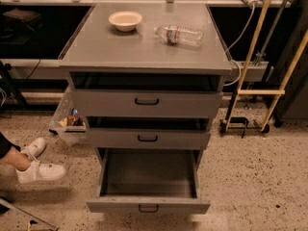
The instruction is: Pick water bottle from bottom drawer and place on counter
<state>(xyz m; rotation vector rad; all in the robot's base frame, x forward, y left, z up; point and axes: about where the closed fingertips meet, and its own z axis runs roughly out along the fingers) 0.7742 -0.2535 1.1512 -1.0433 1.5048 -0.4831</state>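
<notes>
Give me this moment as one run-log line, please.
bottle: lying on counter, right of bowl | bottom drawer: open, empty | gripper: out of view

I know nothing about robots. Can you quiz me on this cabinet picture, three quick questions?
1. True or false: the water bottle lies on its side on the counter.
2. Which drawer is pulled out farthest? A top, B middle, C bottom drawer.
3. Fill in: in the picture, the bowl sits to the bottle's ____.
Key: 1 true; 2 C; 3 left. The robot's tool is not in view.
</notes>
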